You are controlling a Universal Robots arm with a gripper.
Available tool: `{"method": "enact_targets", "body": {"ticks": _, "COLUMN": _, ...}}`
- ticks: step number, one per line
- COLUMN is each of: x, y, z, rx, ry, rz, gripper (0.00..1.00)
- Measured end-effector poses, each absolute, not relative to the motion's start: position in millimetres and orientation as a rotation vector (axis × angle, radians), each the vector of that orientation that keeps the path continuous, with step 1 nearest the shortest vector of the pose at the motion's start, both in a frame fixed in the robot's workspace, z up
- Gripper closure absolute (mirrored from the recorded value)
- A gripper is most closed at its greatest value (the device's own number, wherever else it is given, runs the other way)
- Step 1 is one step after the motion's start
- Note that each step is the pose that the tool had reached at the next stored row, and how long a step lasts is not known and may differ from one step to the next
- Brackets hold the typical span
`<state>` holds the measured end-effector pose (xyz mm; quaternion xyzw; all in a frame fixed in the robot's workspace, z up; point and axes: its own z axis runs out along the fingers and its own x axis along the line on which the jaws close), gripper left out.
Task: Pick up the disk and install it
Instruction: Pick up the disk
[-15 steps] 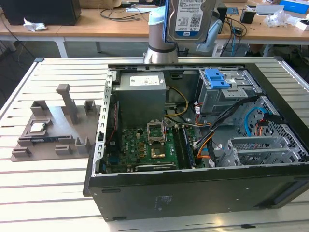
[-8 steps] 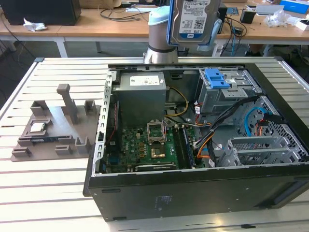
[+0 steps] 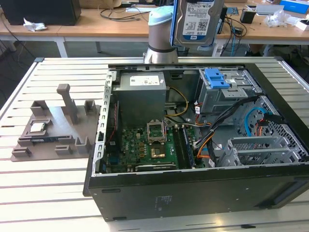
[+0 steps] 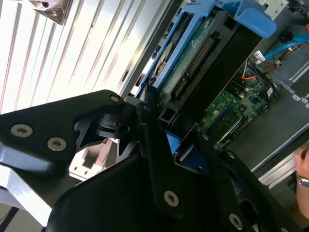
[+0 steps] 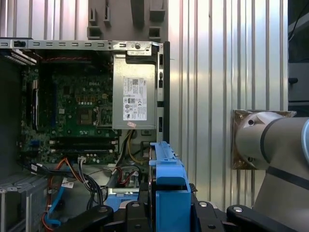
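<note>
The disk (image 3: 198, 21), a silver hard drive with a white-and-blue label in a blue caddy, hangs upright high above the back of the open computer case (image 3: 193, 193), in front of the arm's column (image 3: 161, 41). In the second wrist view my black gripper (image 4: 169, 126) is shut on the end of the disk (image 4: 203, 53), whose connector edge faces the camera. In the first wrist view the disk's blue caddy (image 5: 166, 179) stands edge-on between my gripper's (image 5: 166, 213) fingers, over the case's rear wall near the power supply (image 5: 135, 96).
Inside the case lie the motherboard (image 3: 145, 145), the grey power supply (image 3: 142, 94) and a metal drive cage (image 3: 227, 96) topped by a blue bracket (image 3: 216, 78). A grey fixture plate (image 3: 53, 137) with a CPU chip (image 3: 38, 127) sits at the exterior view's left. A person's wrist (image 4: 303, 180) is nearby.
</note>
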<state>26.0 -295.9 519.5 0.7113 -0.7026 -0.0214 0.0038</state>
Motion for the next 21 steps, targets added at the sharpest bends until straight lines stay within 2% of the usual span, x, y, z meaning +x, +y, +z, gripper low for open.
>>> {"method": "enact_targets", "body": {"ticks": 2, "x": 27, "y": -296, "z": 519, "rx": 2.229, "ry": -2.202, "rz": -0.067, "gripper": 0.63}}
{"method": "enact_targets", "body": {"ticks": 9, "x": 27, "y": -330, "z": 517, "rx": 2.229, "ry": -2.202, "rz": -0.067, "gripper": 0.63}}
{"method": "enact_targets", "body": {"ticks": 21, "x": 27, "y": -344, "z": 514, "rx": 2.229, "ry": -2.202, "rz": -0.067, "gripper": 0.63}}
